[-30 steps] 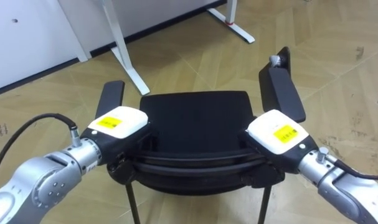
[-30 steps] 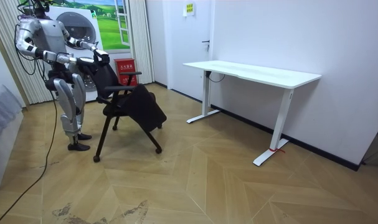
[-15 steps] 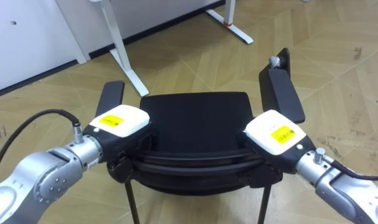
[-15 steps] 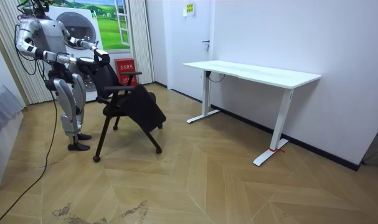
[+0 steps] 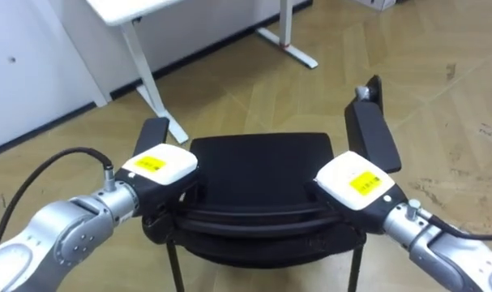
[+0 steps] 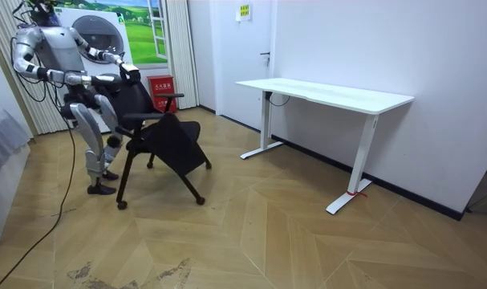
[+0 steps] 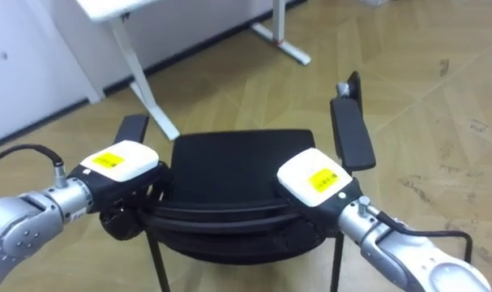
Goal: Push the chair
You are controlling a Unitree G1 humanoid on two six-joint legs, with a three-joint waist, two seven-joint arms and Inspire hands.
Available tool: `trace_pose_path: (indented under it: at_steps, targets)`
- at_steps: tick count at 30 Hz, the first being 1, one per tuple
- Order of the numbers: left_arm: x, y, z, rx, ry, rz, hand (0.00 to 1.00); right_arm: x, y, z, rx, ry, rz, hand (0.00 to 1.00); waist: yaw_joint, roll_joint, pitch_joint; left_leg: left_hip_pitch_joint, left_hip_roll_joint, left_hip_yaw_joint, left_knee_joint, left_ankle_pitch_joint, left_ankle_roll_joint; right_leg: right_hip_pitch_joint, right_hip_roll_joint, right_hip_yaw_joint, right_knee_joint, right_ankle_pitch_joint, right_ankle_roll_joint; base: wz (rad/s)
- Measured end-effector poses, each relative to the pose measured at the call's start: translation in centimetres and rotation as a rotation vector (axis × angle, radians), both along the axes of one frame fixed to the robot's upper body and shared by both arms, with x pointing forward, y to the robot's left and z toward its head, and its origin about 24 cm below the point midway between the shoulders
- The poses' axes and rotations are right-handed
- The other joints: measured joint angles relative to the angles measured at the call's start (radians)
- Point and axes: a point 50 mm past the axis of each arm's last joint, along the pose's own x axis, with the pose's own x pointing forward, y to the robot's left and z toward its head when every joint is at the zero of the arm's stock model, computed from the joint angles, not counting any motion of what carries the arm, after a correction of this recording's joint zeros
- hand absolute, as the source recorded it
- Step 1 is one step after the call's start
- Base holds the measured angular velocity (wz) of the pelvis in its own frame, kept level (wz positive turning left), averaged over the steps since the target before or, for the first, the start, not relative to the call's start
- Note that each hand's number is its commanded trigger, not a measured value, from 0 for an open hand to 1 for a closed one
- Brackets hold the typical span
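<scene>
As I stand right behind the chair (image 5: 258, 162) on the wood floor (image 5: 440, 105), my left hand (image 5: 158, 166) sits on the left end of its backrest top rail (image 5: 254, 216) and my right hand (image 5: 352, 180) on the right end, both w/ backs up. Can't tell the grip on either, since the undersides are hidden. Rail runs L-R across me, seat faces straight away from me twd the white desk (image 6: 323, 94), armrests (image 5: 374, 134) pointing the same way, chair well apart from desk.
</scene>
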Motion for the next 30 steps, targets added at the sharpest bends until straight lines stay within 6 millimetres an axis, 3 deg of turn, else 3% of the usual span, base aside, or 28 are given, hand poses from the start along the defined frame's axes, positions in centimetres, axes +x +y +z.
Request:
trace_pose_path:
  at_steps: [1, 2, 3, 4, 5, 7, 8, 9, 10, 11, 12, 13, 14, 16, 17, 18, 20, 21, 22, 24, 26, 27, 29, 30]
  targets:
    - [0.0, 0.0, -0.2, -0.007, 0.009, 0.004, 1.0, -0.1, 0.0, -0.1, 0.002, 0.007, 0.0, 1.0, -0.002, -0.005, 0.0025, -0.045, 0.004, -0.005, 0.083, 0.059, -0.006, 0.003, -0.004, 0.013, 0.019, -0.015, 0.0, 0.0]
    - [0.0, -0.1, -0.3, -0.01, 0.014, 0.006, 1.0, -0.2, -0.1, -0.1, 0.002, 0.008, 0.001, 1.0, -0.003, -0.017, 0.0072, -0.072, 0.0, -0.011, 0.112, 0.068, -0.008, 0.012, -0.006, 0.022, 0.025, -0.023, -0.003, 0.07]
    - [0.0, -0.2, -0.3, -0.016, 0.017, 0.003, 1.0, -0.2, -0.3, 0.0, 0.003, 0.004, 0.005, 1.0, -0.003, -0.019, 0.0074, -0.112, -0.008, -0.025, 0.095, 0.024, 0.005, 0.012, -0.013, 0.022, 0.034, -0.03, -0.001, 0.0]
    - [0.0, -0.3, -0.3, -0.019, 0.015, -0.001, 1.0, -0.2, -0.4, 0.0, 0.004, 0.005, 0.003, 1.0, -0.008, -0.022, 0.0045, -0.161, -0.007, -0.029, 0.045, -0.007, 0.016, 0.006, -0.019, 0.027, 0.037, -0.035, 0.0, 0.0]
    - [0.0, -0.3, -0.3, -0.02, 0.014, -0.006, 1.0, -0.3, -0.5, 0.0, 0.003, 0.006, 0.003, 1.0, -0.01, -0.025, 0.004, -0.182, -0.007, -0.032, 0.0, -0.008, 0.016, 0.004, -0.022, 0.03, 0.037, -0.037, 0.004, -0.15]
    - [0.0, -0.3, -0.1, -0.038, 0.015, -0.016, 1.0, -0.3, -0.7, 0.2, 0.005, 0.003, 0.002, 1.0, -0.002, -0.018, -0.0015, -0.204, -0.008, -0.078, -0.298, 0.009, 0.006, -0.013, -0.027, 0.051, 0.057, -0.066, 0.036, -0.34]
    - [0.0, -0.3, 0.0, -0.04, 0.012, -0.022, 1.0, -0.3, -0.8, 0.3, 0.008, 0.003, 0.002, 1.0, 0.005, -0.016, -0.0022, -0.2, -0.008, -0.1, -0.362, 0.017, 0.004, -0.017, -0.028, 0.061, 0.068, -0.075, 0.041, -0.54]
    - [-0.1, -0.4, 0.0, -0.042, 0.01, -0.029, 1.0, -0.6, -1.0, 0.2, 0.012, 0.012, -0.001, 1.0, 0.013, -0.024, -0.0113, -0.193, -0.019, -0.106, -0.39, 0.076, -0.005, -0.02, -0.042, 0.082, 0.089, -0.096, 0.059, -0.4]
    - [-0.1, -0.3, 0.0, -0.039, 0.009, -0.037, 1.0, -0.8, -0.9, 0.1, 0.019, 0.016, -0.003, 1.0, 0.007, -0.026, -0.0295, -0.187, -0.047, -0.105, -0.391, 0.086, 0.009, -0.019, -0.065, 0.088, 0.099, -0.11, 0.078, -0.35]
    - [-0.1, -0.3, 0.1, -0.036, 0.006, -0.037, 1.0, -0.8, -0.8, 0.0, 0.023, 0.015, -0.003, 1.0, 0.011, -0.033, -0.0282, -0.18, -0.058, -0.095, -0.391, 0.083, 0.017, -0.016, -0.079, 0.089, 0.102, -0.116, 0.087, -0.19]
    - [0.0, -0.2, 0.2, -0.033, 0.001, -0.036, 1.0, -0.8, -0.7, 0.1, 0.026, 0.009, -0.001, 1.0, 0.001, -0.043, -0.0252, -0.163, -0.077, -0.074, -0.392, 0.079, 0.042, -0.001, -0.108, 0.089, 0.1, -0.12, 0.11, -0.15]
    - [0.0, -0.1, 0.2, -0.034, -0.002, -0.036, 1.0, -0.8, -0.7, 0.2, 0.026, 0.006, 0.003, 1.0, -0.014, -0.051, -0.0246, -0.149, -0.099, -0.056, -0.391, 0.076, 0.066, 0.014, -0.135, 0.09, 0.101, -0.124, 0.12, -0.14]
    - [0.0, -0.1, 0.3, -0.036, -0.005, -0.037, 1.0, -0.8, -0.7, 0.3, 0.025, 0.002, 0.006, 1.0, -0.018, -0.054, -0.025, -0.144, -0.108, -0.046, -0.388, 0.074, 0.078, 0.017, -0.147, 0.095, 0.101, -0.128, 0.13, -0.24]
    - [0.2, -0.1, 0.6, -0.044, -0.016, -0.041, 1.0, -0.6, -0.8, 0.7, 0.021, -0.015, 0.008, 1.0, -0.02, -0.055, -0.0246, -0.134, -0.152, -0.037, -0.362, 0.045, 0.131, 0.017, -0.193, 0.096, 0.129, -0.14, 0.166, -0.46]
    - [0.2, -0.1, 0.7, -0.043, -0.02, -0.041, 1.0, -0.6, -0.7, 0.8, 0.022, -0.018, 0.008, 1.0, -0.019, -0.054, -0.0243, -0.134, -0.162, -0.039, -0.354, 0.035, 0.141, 0.006, -0.205, 0.08, 0.162, -0.138, 0.169, -0.48]
    - [0.4, 0.0, 0.8, -0.043, -0.024, -0.041, 1.0, -0.4, -0.7, 0.9, 0.023, -0.024, 0.008, 1.0, -0.021, -0.05, -0.0194, -0.127, -0.176, -0.045, -0.34, 0.016, 0.157, -0.03, -0.223, 0.052, 0.269, -0.111, 0.167, -0.29]
    - [0.4, 0.0, 0.6, -0.043, -0.015, -0.038, 1.0, -0.5, -0.6, 0.8, 0.019, -0.009, 0.004, 1.0, -0.048, -0.046, -0.0158, -0.102, -0.187, -0.053, -0.34, -0.001, 0.174, -0.087, -0.235, 0.056, 0.423, -0.018, 0.163, -0.02]
    - [0.3, 0.0, 0.6, -0.043, -0.013, -0.041, 1.0, -0.7, -0.6, 0.6, 0.022, 0.002, -0.001, 1.0, -0.056, -0.045, -0.0148, -0.08, -0.19, -0.058, -0.343, -0.012, 0.183, -0.129, -0.24, 0.058, 0.5, 0.059, 0.162, 0.05]
    - [0.3, 0.0, 0.6, -0.041, -0.012, -0.046, 1.0, -0.9, -0.6, 0.4, 0.028, 0.011, -0.003, 1.0, -0.057, -0.042, -0.0102, -0.061, -0.192, -0.06, -0.346, -0.022, 0.191, -0.167, -0.238, 0.069, 0.567, 0.131, 0.151, 0.0]
    - [0.3, 0.2, 0.7, -0.03, -0.014, -0.055, 1.0, -1.2, -0.5, 0.2, 0.04, 0.015, -0.003, 1.0, -0.059, -0.04, -0.0087, -0.051, -0.195, -0.064, -0.345, -0.038, 0.202, -0.223, -0.223, 0.072, 0.634, 0.17, 0.152, -0.09]
    - [0.4, 0.2, 0.9, -0.023, -0.022, -0.057, 1.0, -1.2, -0.3, 0.2, 0.049, 0.011, -0.002, 1.0, -0.062, -0.037, -0.0035, -0.036, -0.196, -0.067, -0.353, -0.047, 0.211, -0.275, -0.19, 0.054, 0.641, 0.132, 0.144, -0.06]
    - [0.5, 0.3, 0.9, -0.022, -0.023, -0.056, 1.0, -1.2, -0.2, 0.2, 0.05, 0.01, -0.002, 1.0, -0.063, -0.036, -0.0028, -0.025, -0.196, -0.067, -0.358, -0.053, 0.214, -0.307, -0.156, 0.043, 0.606, 0.106, 0.14, 0.0]
    - [0.5, 0.3, 1.0, -0.024, -0.031, -0.059, 1.0, -1.2, -0.3, 0.2, 0.05, 0.005, 0.0, 1.0, -0.069, -0.031, -0.0013, -0.019, -0.199, -0.071, -0.358, -0.066, 0.22, -0.353, -0.111, 0.023, 0.512, 0.09, 0.133, 0.04]
    - [0.5, 0.2, 1.0, -0.027, -0.041, -0.06, 1.0, -1.2, -0.3, 0.3, 0.05, -0.001, 0.001, 1.0, -0.071, -0.027, -0.0019, -0.018, -0.199, -0.079, -0.353, -0.079, 0.222, -0.373, -0.078, 0.018, 0.399, 0.091, 0.13, 0.22]
